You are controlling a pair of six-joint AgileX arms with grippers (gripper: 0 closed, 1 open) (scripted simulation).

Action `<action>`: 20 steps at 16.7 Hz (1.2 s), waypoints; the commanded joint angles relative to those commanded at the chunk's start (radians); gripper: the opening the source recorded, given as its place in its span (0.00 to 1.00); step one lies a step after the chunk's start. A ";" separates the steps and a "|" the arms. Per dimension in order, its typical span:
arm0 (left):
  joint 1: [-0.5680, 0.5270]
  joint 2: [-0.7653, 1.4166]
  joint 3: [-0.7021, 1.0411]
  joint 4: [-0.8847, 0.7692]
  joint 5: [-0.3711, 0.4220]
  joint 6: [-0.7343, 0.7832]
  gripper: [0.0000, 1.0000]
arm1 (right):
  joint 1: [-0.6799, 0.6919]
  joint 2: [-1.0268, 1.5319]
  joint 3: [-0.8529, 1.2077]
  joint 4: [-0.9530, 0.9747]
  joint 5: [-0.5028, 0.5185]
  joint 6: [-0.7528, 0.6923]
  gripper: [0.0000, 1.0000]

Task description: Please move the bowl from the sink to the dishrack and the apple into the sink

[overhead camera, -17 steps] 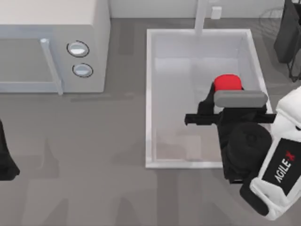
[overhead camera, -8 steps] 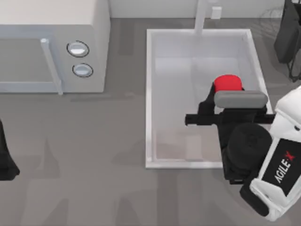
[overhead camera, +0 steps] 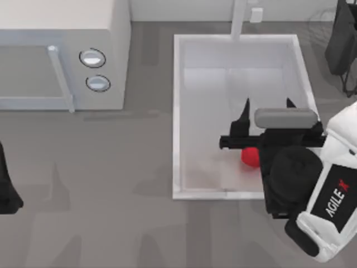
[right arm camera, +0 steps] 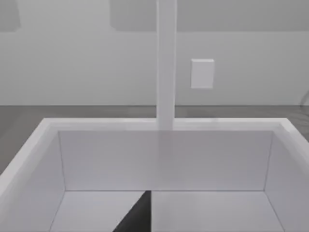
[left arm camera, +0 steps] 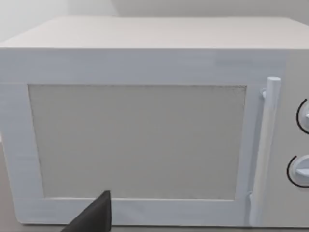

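Observation:
The red apple [overhead camera: 250,157] lies on the pale floor of the white sink [overhead camera: 177,111], near its front end, partly tucked under my right arm. My right gripper [overhead camera: 267,104] hangs open over the sink's right half, its two dark fingers spread wide with nothing between them. From the right wrist view I look along the sink [right arm camera: 96,124] toward its far wall and the faucet post [right arm camera: 166,63]. The dark dishrack [overhead camera: 341,42] stands at the back right. The bowl is out of view. My left arm [overhead camera: 6,187] rests parked at the table's left edge.
A white microwave [overhead camera: 61,56] with two round knobs and a bar handle sits at the back left, and its door [left arm camera: 145,140] faces the left wrist camera. The faucet post [overhead camera: 239,19] rises at the sink's far short side. Grey counter lies between microwave and sink.
The right gripper's fingers have spread apart and the apple has left them. It dropped from between the fingertips to the sink floor, nearer the front.

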 joint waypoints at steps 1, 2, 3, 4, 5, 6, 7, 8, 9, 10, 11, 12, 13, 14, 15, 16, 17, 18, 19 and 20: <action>0.000 0.000 0.000 0.000 0.000 0.000 1.00 | 0.000 0.000 0.000 0.000 0.000 0.000 1.00; 0.000 0.000 0.000 0.000 0.000 0.000 1.00 | 0.000 0.000 0.000 0.000 0.000 0.000 1.00; 0.000 0.000 0.000 0.000 0.000 0.000 1.00 | 0.000 0.000 0.000 0.000 0.000 0.000 1.00; 0.000 0.000 0.000 0.000 0.000 0.000 1.00 | 0.000 0.000 0.000 0.000 0.000 0.000 1.00; 0.000 0.000 0.000 0.000 0.000 0.000 1.00 | 0.000 0.000 0.000 0.000 0.000 0.000 1.00; 0.000 0.000 0.000 0.000 0.000 0.000 1.00 | 0.000 0.000 0.000 0.000 0.000 0.000 1.00; 0.000 0.000 0.000 0.000 0.000 0.000 1.00 | 0.000 0.000 0.000 0.000 0.000 0.000 1.00; 0.000 0.000 0.000 0.000 0.000 0.000 1.00 | 0.000 0.000 0.000 0.000 0.000 0.000 1.00; 0.000 0.000 0.000 0.000 0.000 0.000 1.00 | 0.000 0.000 0.001 0.000 0.000 0.000 1.00; 0.000 0.000 0.000 0.000 0.000 0.000 1.00 | 0.000 0.000 0.001 0.000 0.000 0.000 1.00; 0.000 0.000 0.000 0.000 0.000 0.000 1.00 | -0.004 -0.010 -0.003 -0.008 -0.002 0.000 1.00; 0.000 0.000 0.000 0.000 0.000 0.000 1.00 | -0.011 -0.029 -0.008 -0.026 -0.003 0.002 1.00; 0.000 0.000 0.000 0.000 0.000 0.000 1.00 | -0.022 -0.059 -0.015 -0.050 -0.006 0.006 1.00; 0.000 0.000 0.000 0.000 0.000 0.000 1.00 | -0.038 -0.099 -0.024 -0.081 -0.011 0.011 1.00; 0.000 0.000 0.000 0.000 0.000 0.000 1.00 | -0.059 -0.149 -0.035 -0.121 -0.018 0.018 1.00; 0.000 0.000 0.000 0.000 0.000 0.000 1.00 | -0.083 -0.210 -0.050 -0.168 -0.026 0.025 1.00; 0.000 0.000 0.000 0.000 0.000 0.000 1.00 | -0.109 -0.281 -0.066 -0.222 -0.036 0.033 1.00; 0.000 0.000 0.000 0.000 0.000 0.000 1.00 | -0.137 -0.363 -0.084 -0.279 -0.048 0.042 1.00; 0.000 0.000 0.000 0.000 0.000 0.000 1.00 | -0.168 -0.456 -0.105 -0.341 -0.061 0.051 1.00; 0.000 0.000 0.000 0.000 0.000 0.000 1.00 | -0.199 -0.552 -0.127 -0.407 -0.078 0.059 1.00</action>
